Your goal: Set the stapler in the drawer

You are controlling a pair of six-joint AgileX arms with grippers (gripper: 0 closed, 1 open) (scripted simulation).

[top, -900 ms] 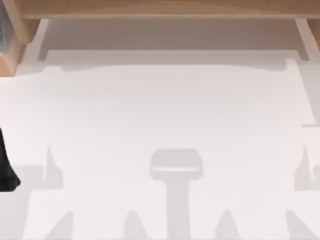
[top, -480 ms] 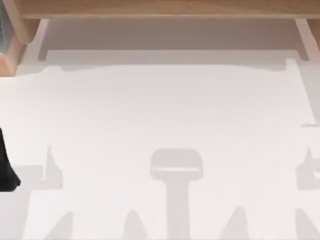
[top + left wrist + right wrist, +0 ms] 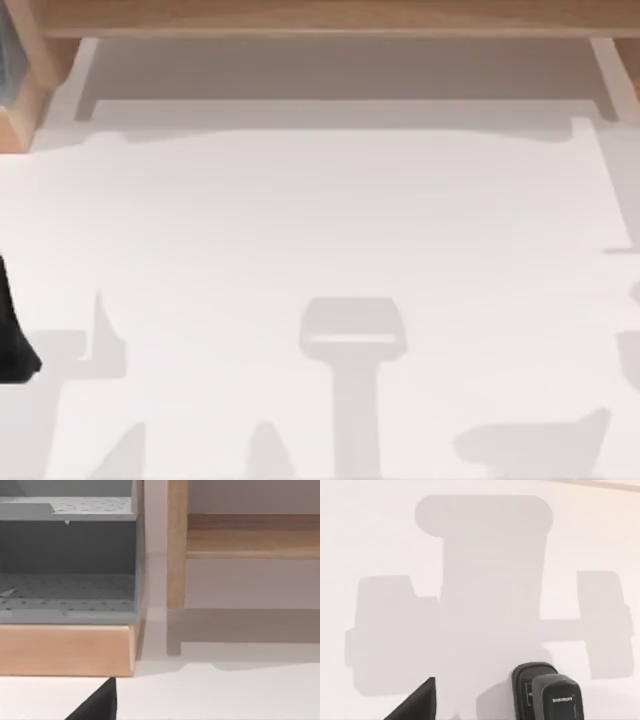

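Note:
The stapler [image 3: 547,695], dark grey with a lighter grey top, lies on the white table in the right wrist view. A black corner of my right gripper [image 3: 415,702] shows a short way beside it, not touching it. The drawer [image 3: 67,585] is an open grey compartment with a dotted floor, set on a wooden base [image 3: 65,650]. A black corner of my left gripper [image 3: 97,702] sits in front of that base. In the top view, a black part of my left arm [image 3: 12,335] is at the table's left edge, and a sliver of the grey drawer [image 3: 8,60] shows at the far left.
A wooden shelf [image 3: 330,18] runs along the back of the table, with a wooden post [image 3: 176,545] beside the drawer unit. The white tabletop [image 3: 330,220] carries only shadows of the arms and the camera stand.
The shadow at the table's lower right has shifted and grown into a broad patch, so the right arm has moved. The left arm has not moved.

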